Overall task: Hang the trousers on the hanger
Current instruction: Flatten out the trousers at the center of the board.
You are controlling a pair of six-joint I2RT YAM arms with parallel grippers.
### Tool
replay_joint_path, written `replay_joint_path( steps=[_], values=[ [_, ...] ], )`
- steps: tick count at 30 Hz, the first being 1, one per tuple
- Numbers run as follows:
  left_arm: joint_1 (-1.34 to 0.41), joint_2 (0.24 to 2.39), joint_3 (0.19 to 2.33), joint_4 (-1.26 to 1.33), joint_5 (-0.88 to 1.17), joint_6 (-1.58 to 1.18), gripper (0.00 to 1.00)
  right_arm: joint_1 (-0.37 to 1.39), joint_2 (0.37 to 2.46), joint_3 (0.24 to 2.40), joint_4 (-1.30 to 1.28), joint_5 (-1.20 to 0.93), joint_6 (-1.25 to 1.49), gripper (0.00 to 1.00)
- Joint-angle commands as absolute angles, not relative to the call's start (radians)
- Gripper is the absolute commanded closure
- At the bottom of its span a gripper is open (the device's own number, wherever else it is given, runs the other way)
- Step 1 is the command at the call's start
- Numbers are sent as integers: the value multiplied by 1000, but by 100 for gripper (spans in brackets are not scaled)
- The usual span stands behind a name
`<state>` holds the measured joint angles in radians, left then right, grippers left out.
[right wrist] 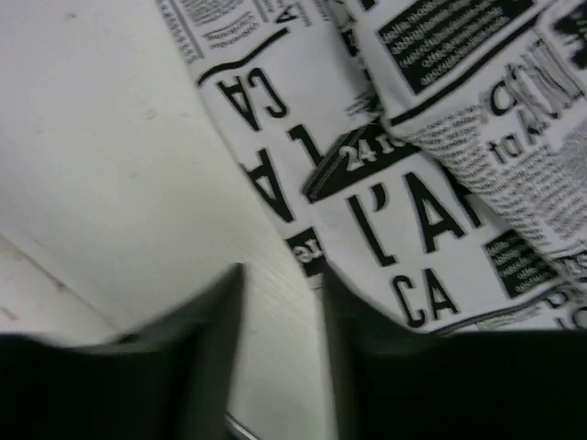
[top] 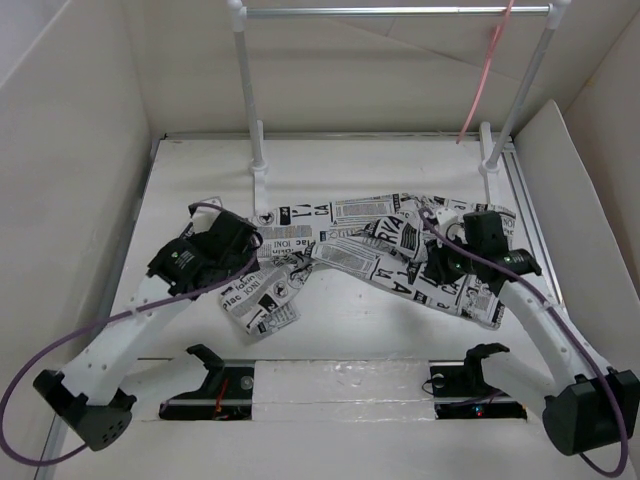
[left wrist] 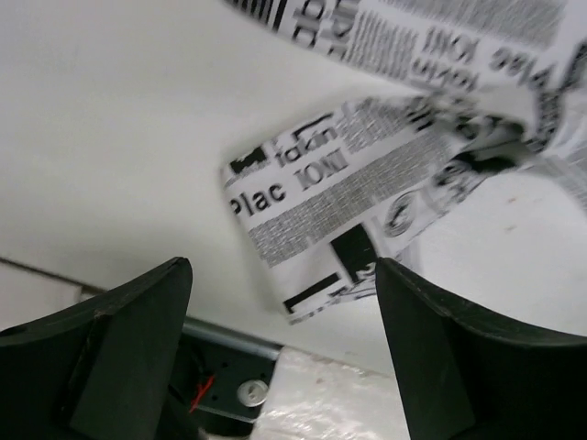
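The trousers [top: 360, 245], white with black newspaper print, lie twisted and crumpled across the middle of the table [top: 200, 180]. One leg end is near my left gripper and the other part lies under my right arm. The pale pink hanger [top: 487, 70] hangs from the silver bar at the back right. My left gripper [top: 248, 246] is wide open and empty high above the left leg [left wrist: 330, 183]; it also shows in the left wrist view [left wrist: 282, 266]. My right gripper [top: 441, 263] hovers low at the cloth's edge [right wrist: 404, 211], jaws a narrow gap apart over bare table [right wrist: 282, 275].
A rack with white posts [top: 245, 90] and a silver bar [top: 390, 12] stands at the back. White walls [top: 70, 150] enclose the table on the left, right and back. Black base plates [top: 215, 385] and shiny tape lie along the near edge.
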<state>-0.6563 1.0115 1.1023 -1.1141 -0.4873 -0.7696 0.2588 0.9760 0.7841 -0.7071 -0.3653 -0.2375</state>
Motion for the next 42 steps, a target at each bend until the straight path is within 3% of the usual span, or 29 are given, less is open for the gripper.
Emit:
replay_joint_path(
  steps=[1,2,6,7,9,10,13,16,18,21,27,29,30,32,33,37,42],
  values=[
    [-649,959,1210,-1002,-542,-798,23,175,966,785,-663,-368,-221,80],
    [-649,995,1227,-970,-511,-767,24,128,969,782,-663,-374,-221,97],
    [-664,1182,1255,-850,-549,-689,24,35,999,792,-715,-329,-244,100],
    [-664,1213,1247,-797,-564,-671,24,19,1003,792,-716,-305,-238,94],
    [-625,1297,1224,-619,-523,-618,19,-11,1011,790,-706,-230,-194,71],
    [-568,1324,1221,-570,-478,-603,19,-30,1029,792,-707,-206,-174,54],
    [-537,1437,1246,-419,-374,-569,19,-136,1084,764,-687,-126,-129,39],
    [-490,1534,1255,-361,-370,-583,19,-272,1133,770,-701,-100,-104,39],
    [-402,1566,1167,-239,-255,-621,22,-339,1181,775,-695,-73,-66,38],
    [-350,1568,1094,-165,-192,-643,23,-382,1236,791,-669,-6,-45,37],
    [-269,1565,947,-86,-141,-742,28,-423,1520,853,-608,-84,-69,36],
    [-209,1549,895,-45,-82,-779,29,-436,1566,856,-586,-153,-72,39],
    [-186,1548,853,-14,-68,-788,31,-445,1594,856,-545,-178,-78,62],
    [-118,1551,825,-8,-42,-804,31,-468,1615,864,-520,-230,-81,90],
    [-95,1551,806,-8,-35,-807,31,-488,1624,886,-509,-239,-89,100],
    [0,1554,767,17,-14,-808,31,-497,1559,1001,-534,-160,-106,100],
    [34,1555,799,-37,-63,-773,31,-497,1534,1175,-596,93,-141,100]
  ],
)
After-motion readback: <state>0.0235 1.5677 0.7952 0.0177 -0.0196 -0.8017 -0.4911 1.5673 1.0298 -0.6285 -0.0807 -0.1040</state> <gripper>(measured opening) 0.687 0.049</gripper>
